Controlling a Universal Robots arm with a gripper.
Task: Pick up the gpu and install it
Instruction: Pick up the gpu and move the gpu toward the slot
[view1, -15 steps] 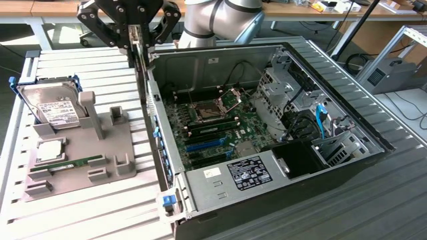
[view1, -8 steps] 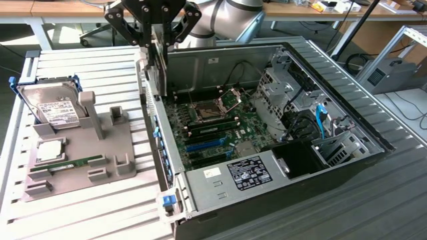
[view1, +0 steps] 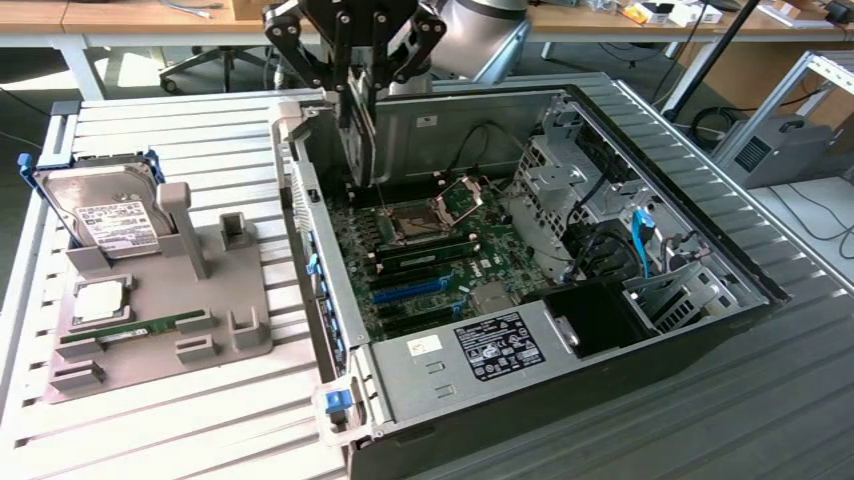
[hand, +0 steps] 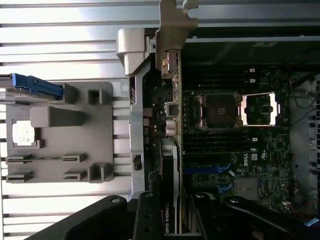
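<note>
The gpu (view1: 360, 145) is a thin dark card hanging edge-down over the open computer case (view1: 694, 250), near the case's wall on the exterior view's left. My gripper (view1: 358, 95) is shut on its upper edge. In the wrist view the gpu (hand: 169, 165) shows edge-on, with its silver bracket (hand: 175, 30) at the far end by the case's rear wall and my gripper (hand: 172, 222) clamped on the near end. Below it lies the motherboard (view1: 441, 250) with its blue slot (view1: 407, 290); the card hangs above the board.
A grey fixture tray (view1: 160, 300) stands on the slatted table at the exterior view's left, holding a silver hard drive (view1: 114, 220), a CPU chip (view1: 100, 300) and a green RAM stick (view1: 127, 330). The CPU socket (view1: 420, 215) is open. Drive cages and cables fill the case's right side.
</note>
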